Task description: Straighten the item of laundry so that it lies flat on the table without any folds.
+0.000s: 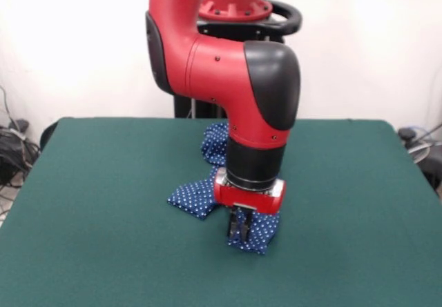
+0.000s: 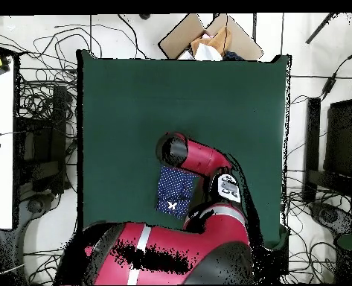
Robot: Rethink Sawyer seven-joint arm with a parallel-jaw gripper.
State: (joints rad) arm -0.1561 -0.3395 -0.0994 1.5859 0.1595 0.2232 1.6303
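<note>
I've got the gripper (image 1: pixel 239 232) down on the near edge of the item of laundry (image 1: pixel 200 198) | fingers look nearly closed, can't tell if pinching cloth | trousers bunched mid-table (image 1: pixel 103 183), partly under my arm | risk: dragging doubles the fabric, since folds are hidden | containers: cardboard box (image 2: pixel 197 39) past the far edge, contents unclear

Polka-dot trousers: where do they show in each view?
Front view: the small navy-blue white-dotted trousers lie mid-table, partly behind the red arm.
Overhead view: trousers lower centre, beside the arm.
Shared landmark: the dark green felt table.
</note>
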